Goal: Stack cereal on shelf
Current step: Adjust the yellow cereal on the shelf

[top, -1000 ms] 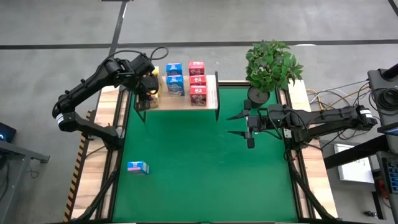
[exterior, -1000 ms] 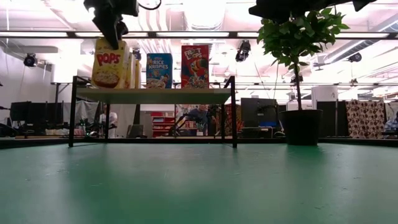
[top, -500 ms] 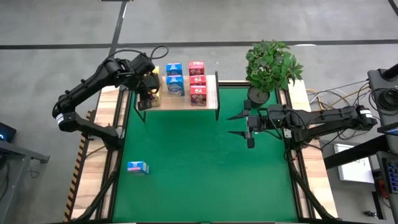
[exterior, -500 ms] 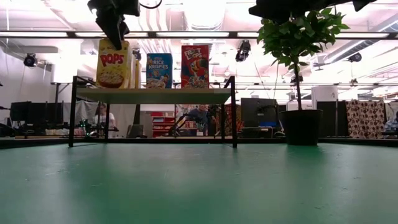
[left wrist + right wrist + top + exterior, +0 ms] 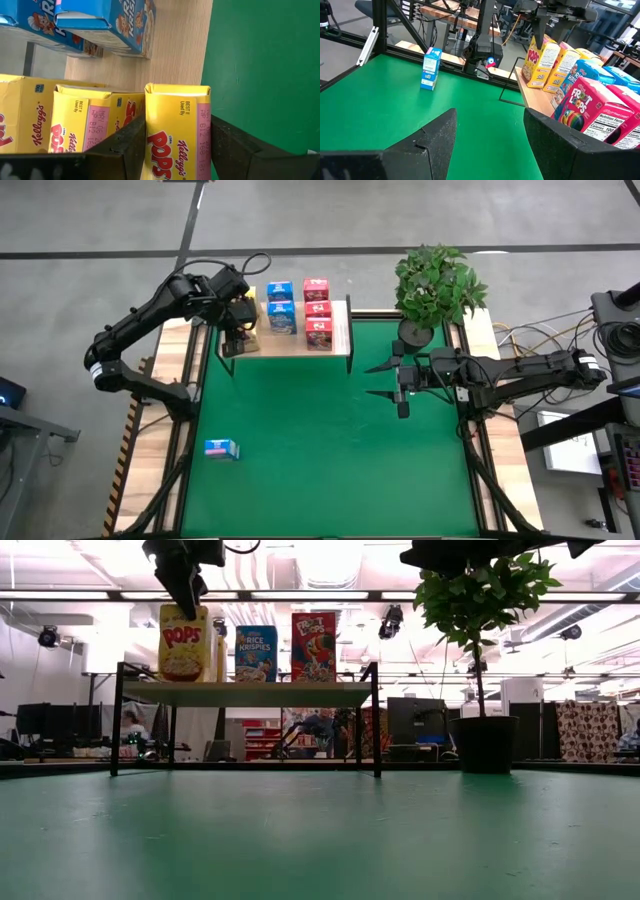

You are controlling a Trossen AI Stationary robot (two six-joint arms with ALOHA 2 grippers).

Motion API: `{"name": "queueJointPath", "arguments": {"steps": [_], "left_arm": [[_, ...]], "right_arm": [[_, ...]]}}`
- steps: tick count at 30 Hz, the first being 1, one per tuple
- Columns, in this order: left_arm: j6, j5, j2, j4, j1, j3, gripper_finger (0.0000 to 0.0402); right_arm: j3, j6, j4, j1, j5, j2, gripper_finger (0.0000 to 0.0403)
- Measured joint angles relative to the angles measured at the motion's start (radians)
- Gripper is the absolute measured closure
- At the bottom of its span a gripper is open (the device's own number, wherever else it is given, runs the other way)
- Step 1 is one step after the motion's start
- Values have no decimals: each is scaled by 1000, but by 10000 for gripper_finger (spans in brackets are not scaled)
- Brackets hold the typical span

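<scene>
1. The left gripper (image 5: 177, 150) is at the front left corner of the shelf (image 5: 300, 343). Its fingers are clamped on the two broad faces of a yellow cereal box (image 5: 177, 135).

2. The held box stands upright at the front of the yellow row. In the low view its base (image 5: 183, 677) appears level with the shelf board; whether it bears full weight cannot be determined.

3. Two more yellow boxes (image 5: 90, 117) stand directly behind the held box, close to it or touching. The blue row (image 5: 280, 307) and the pink-red row (image 5: 317, 312) stand alongside on the same board.

4. The remaining item is a single blue box (image 5: 221, 448). It sits on the green mat (image 5: 330, 450), near the left edge and well forward of the shelf.

5. Governing relation: the blue box is well apart from the left gripper, toward the front of the table on the left arm's own side. In the high view its long axis runs roughly across the table. The right wrist view shows it standing on the mat.

6. The right gripper (image 5: 385, 380) hovers over the mat near the potted plant (image 5: 435, 285), fingers spread wide and empty. It is farther from the blue box, so the left arm is judged better placed.

7. Judgement: release of the yellow box comes first, followed by a reach forward to the blue box.
</scene>
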Motion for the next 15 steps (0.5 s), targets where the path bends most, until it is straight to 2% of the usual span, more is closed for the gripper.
{"name": "queueJointPath", "arguments": {"steps": [5, 10, 15], "left_arm": [[-2, -10, 0, 0, 0, 0, 212], [-2, -92, 0, 0, 0, 0, 197], [-2, -98, 0, -1, 0, 0, 194]], "right_arm": [[0, 9, 0, 0, 0, 0, 181], [0, 8, 0, 0, 0, 0, 181], [0, 8, 0, 0, 0, 0, 181]]}}
